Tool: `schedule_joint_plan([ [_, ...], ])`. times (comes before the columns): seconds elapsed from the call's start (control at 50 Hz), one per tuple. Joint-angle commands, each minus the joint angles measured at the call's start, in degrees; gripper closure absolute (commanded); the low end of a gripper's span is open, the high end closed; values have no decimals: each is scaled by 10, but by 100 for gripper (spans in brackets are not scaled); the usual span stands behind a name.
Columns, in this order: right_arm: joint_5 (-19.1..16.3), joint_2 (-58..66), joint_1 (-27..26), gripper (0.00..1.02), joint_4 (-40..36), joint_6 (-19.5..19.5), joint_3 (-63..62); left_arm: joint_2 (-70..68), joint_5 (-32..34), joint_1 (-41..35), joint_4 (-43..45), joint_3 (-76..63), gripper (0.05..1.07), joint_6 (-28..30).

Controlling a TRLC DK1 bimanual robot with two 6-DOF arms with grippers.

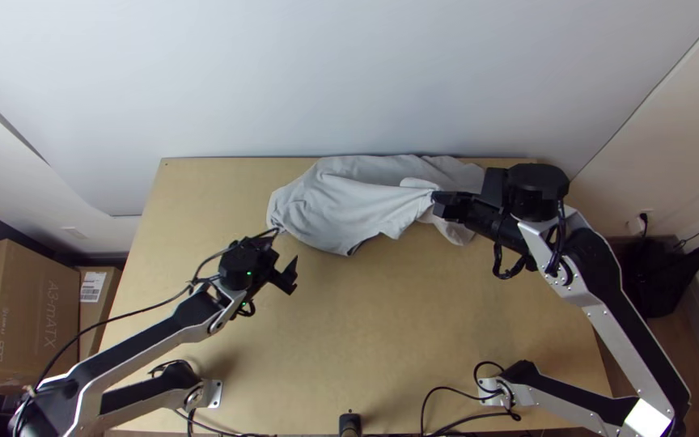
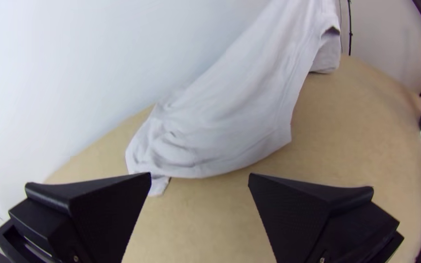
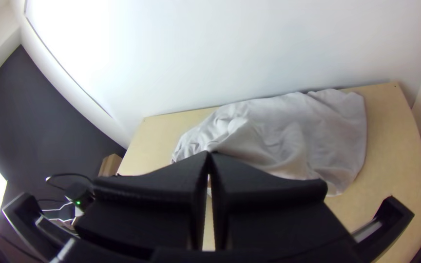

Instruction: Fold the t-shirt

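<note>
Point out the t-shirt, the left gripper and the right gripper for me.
T-shirt point(image 1: 321, 210): top view, on the cloth's picture-left part.
Left gripper point(image 2: 200, 174): left wrist view, midway between its open fingertips.
Right gripper point(image 3: 209, 153): right wrist view, where its fingertips close on the t-shirt.

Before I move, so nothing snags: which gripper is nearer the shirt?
Right. The right gripper has its fingers shut on a raised bit of the shirt; the left gripper is open, clear of the shirt's near left side.

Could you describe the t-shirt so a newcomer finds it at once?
Find the light wooden table, then its far edge by the white wall. There lies the pale grey cloth t-shirt, bunched; unlike the black right tool pinching it, it is soft and wrinkled.
</note>
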Motion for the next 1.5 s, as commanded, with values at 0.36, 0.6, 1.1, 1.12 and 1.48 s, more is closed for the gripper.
schedule_joint_plan([
  [0.36, 1, -10, 5, 100, 6, 3, 42, 232, -24, -30, 158, 20, 14, 151],
  [0.6, 1, -10, 18, 100, 6, 11, 41, 288, -23, -8, 153, 72, 16, 153],
  [1.1, 1, -19, 26, 100, -25, 25, 70, 379, -1, 6, 103, 156, 105, 139],
  [1.12, 1, -20, 25, 100, -28, 25, 73, 379, -1, 7, 100, 158, 105, 133],
  [1.48, 2, -36, -58, 100, -34, -10, 71, 230, 20, 104, -151, 269, 105, -31],
])
